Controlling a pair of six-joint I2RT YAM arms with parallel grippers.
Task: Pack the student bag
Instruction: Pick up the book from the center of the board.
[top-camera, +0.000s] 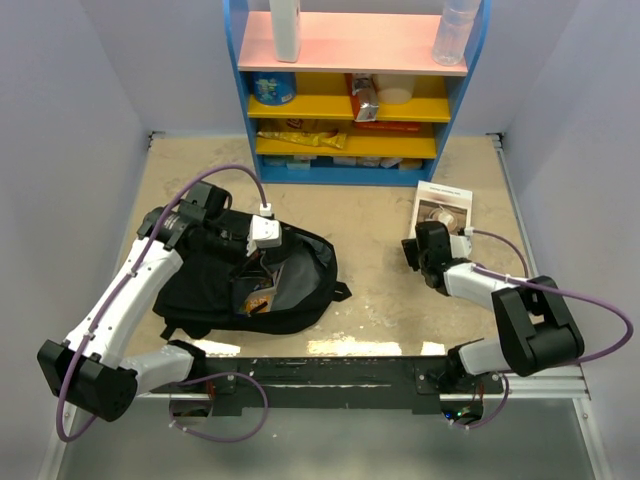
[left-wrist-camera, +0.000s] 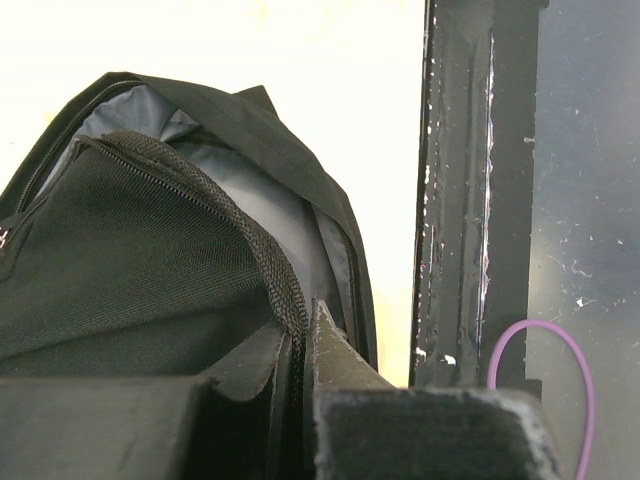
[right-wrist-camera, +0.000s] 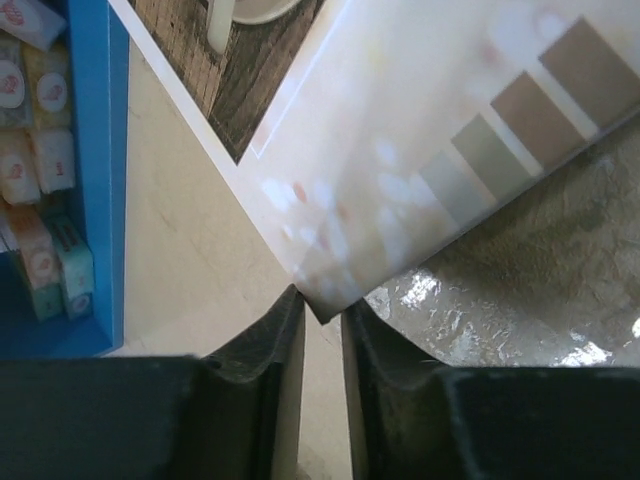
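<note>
Top external: student bag (top-camera: 200, 290) lies on the table (top-camera: 380, 290) left of centre, main compartment unzipped. Left gripper (top-camera: 262, 238) sits at the bag's far rim. Left wrist shows its fingers (left-wrist-camera: 350, 370) pinched tight on the zipper edge. Right gripper (top-camera: 422, 238) is at the near corner of a booklet (top-camera: 445, 208), near the blue shelf (top-camera: 236, 100). Narrow gap, corner between the tips, can't tell if it's clamped.
</note>
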